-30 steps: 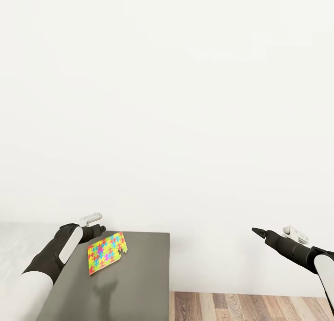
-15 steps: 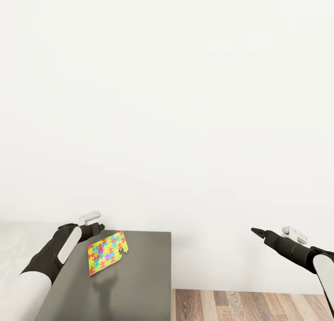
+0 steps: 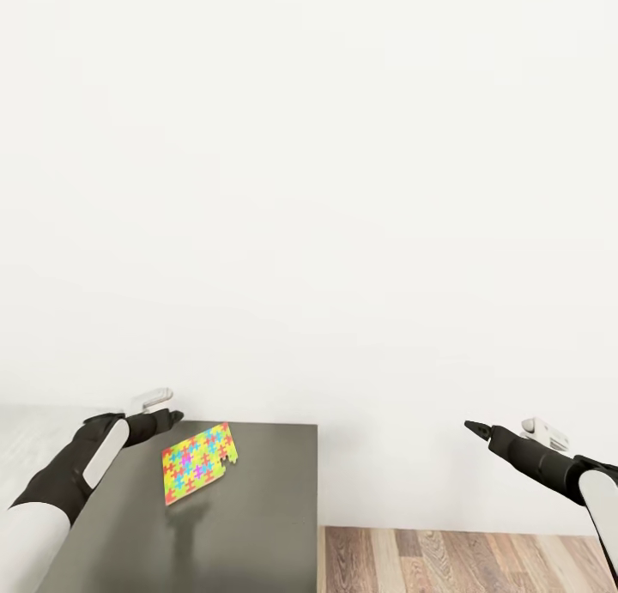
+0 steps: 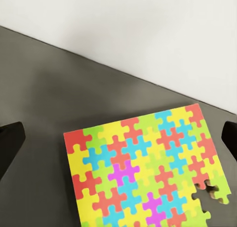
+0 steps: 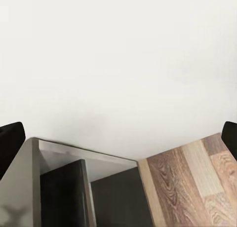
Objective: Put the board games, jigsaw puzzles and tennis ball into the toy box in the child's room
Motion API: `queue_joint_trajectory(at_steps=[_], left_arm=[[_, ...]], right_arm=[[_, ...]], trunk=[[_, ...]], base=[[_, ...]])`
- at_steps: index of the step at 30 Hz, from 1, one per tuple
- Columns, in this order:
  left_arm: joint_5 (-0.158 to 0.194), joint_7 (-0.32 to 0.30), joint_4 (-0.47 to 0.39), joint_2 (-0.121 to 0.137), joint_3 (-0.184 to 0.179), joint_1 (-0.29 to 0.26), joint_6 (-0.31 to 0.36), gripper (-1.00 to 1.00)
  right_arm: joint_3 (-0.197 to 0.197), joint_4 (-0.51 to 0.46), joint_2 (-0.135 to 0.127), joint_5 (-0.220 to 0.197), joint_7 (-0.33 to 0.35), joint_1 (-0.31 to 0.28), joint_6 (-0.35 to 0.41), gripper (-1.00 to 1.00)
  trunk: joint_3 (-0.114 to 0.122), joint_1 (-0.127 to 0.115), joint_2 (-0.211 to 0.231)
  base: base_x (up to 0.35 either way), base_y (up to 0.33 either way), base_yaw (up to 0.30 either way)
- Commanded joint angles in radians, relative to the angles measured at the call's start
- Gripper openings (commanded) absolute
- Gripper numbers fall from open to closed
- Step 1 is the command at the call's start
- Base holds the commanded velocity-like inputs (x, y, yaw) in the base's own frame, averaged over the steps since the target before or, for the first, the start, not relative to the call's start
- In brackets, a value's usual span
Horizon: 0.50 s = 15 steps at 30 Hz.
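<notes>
Jigsaw puzzle (image 3: 198,462) (one piece missing) lies flat; left claw (image 3: 174,416) gapes beside it.

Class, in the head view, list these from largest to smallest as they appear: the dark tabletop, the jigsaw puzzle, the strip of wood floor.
1. Dark tabletop
2. Wood floor
3. Jigsaw puzzle

Tabletop and floor are both cut off by the frame, so only their visible parts count.

White wall (image 5: 118,54), dark grey shelf unit (image 5: 64,192), wood plank floor (image 5: 192,187), spread black fingertips (image 5: 10,138)
</notes>
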Motion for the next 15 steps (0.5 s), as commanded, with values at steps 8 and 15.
queue_joint_trajectory(at_steps=[8, 15], left_arm=[[0.010, -0.056, 0.007, 0.005, -0.003, -0.001, -0.053, 1.00], [0.014, -0.318, 0.027, 0.061, 0.004, -0.001, -0.067, 1.00]], right_arm=[[0.000, -0.001, 0.001, -0.004, -0.003, -0.001, 0.005, 1.00], [0.000, -0.001, 0.002, -0.004, -0.003, -0.001, 0.005, 1.00]], trunk=[[-0.015, 0.000, -0.002], [-0.027, 0.000, -0.002]], base=[[0.000, 0.000, 0.000], [0.000, 0.000, 0.000]])
